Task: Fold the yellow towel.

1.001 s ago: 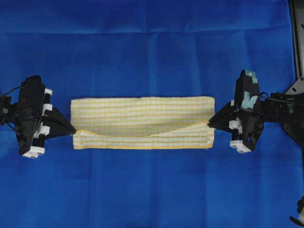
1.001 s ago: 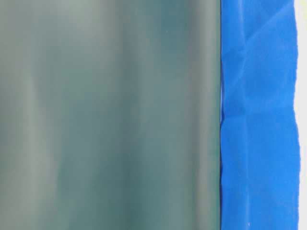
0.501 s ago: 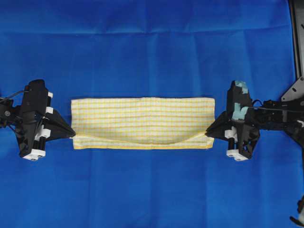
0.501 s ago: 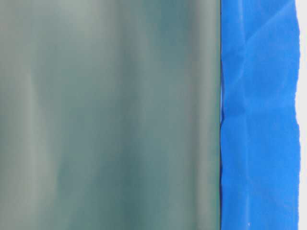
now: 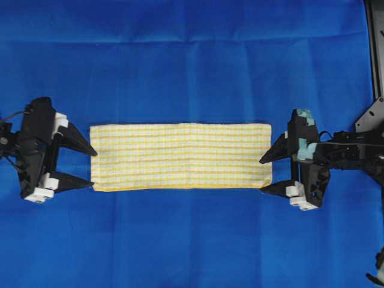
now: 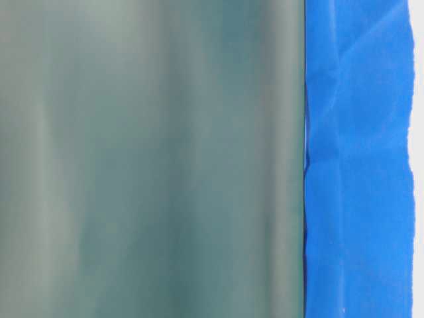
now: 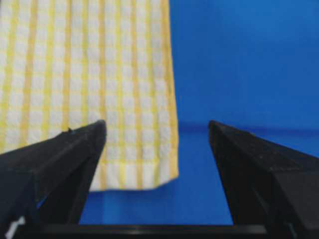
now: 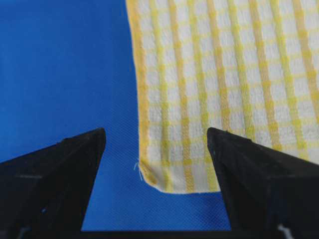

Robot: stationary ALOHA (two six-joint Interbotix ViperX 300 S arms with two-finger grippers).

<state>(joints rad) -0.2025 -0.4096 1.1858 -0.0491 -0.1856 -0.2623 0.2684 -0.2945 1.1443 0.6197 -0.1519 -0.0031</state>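
The yellow towel [image 5: 180,156] lies flat as a long, narrow folded band near the middle of the worktop, its long sides running parallel to the far and near edges of the blue cloth [image 5: 192,54] that covers the worktop. Its yellow hem shows along the near long side.

My left gripper [image 5: 93,167] sits at the towel's left short end with its fingers [image 5: 77,138] spread wide, one tip about midway along that end and one by the near corner, nothing between them. In my left wrist view the towel's corner [image 7: 144,169] lies flat on the blue cloth between and beyond the two dark fingers, apart from both.

My right gripper [image 5: 261,174] sits at the towel's right short end, fingers [image 5: 273,150] likewise spread and holding nothing. From the right wrist view the towel's near corner [image 8: 164,177] rests flat on the cloth in the gap between the fingers, with a small loose thread at its tip.

The table-level view is mostly filled by a blurred grey-green surface [image 6: 152,159], with a strip of the creased blue cloth at its right side.
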